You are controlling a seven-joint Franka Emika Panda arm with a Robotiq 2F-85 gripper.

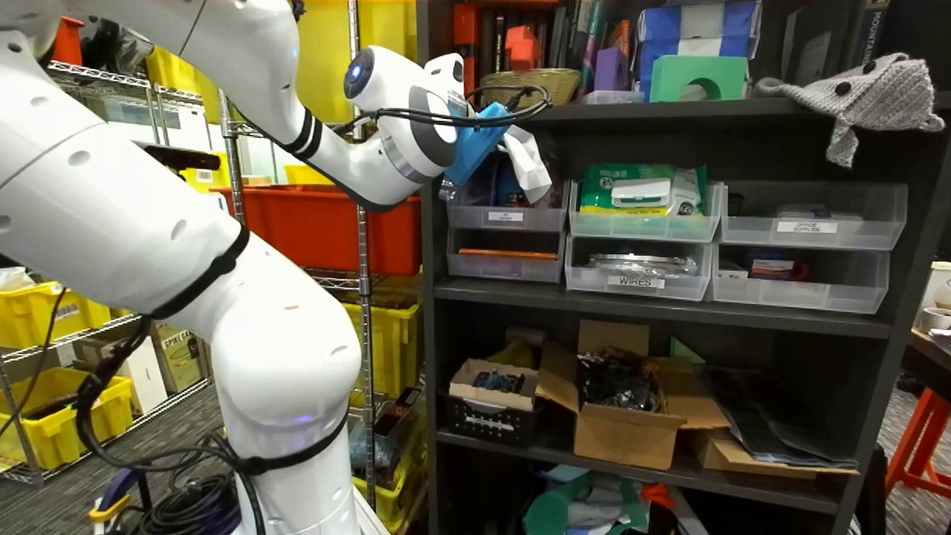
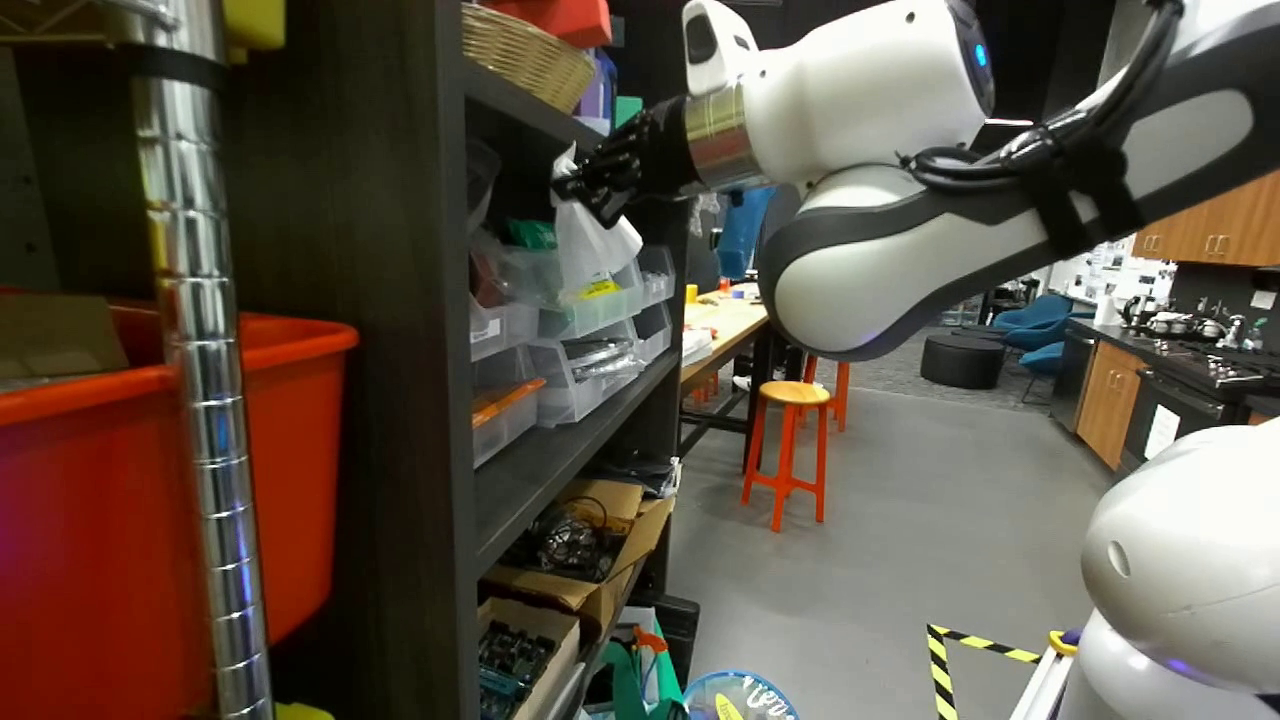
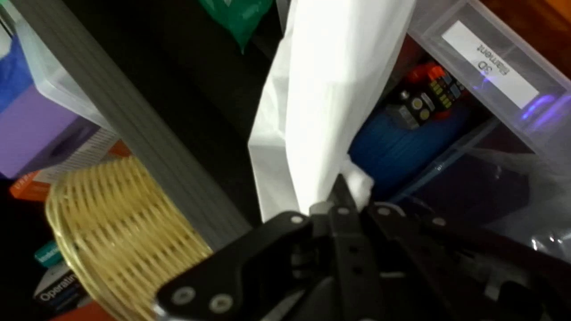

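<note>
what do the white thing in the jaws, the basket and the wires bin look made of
White thing: probably thin paper, perhaps plastic; matte-looking, with creases and crisp edges. Basket: likely wicker, slightly shiny; the woven strands show. Wires bin: seemingly plastic, smooth; its walls look cloudy and translucent.

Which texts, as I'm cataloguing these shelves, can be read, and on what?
"WIRES": clear plastic lower-middle bin
"OFFICE SUPPLIES": clear plastic upper-right bin
"3D Filament": clear plastic bin, wrist view
"MOUNTAIN": black book
"Operating": dark book, wrist view
"SPIKE": yellow cardboard box
Too small or blurred: other lettering, as on the black perforated crate
</note>
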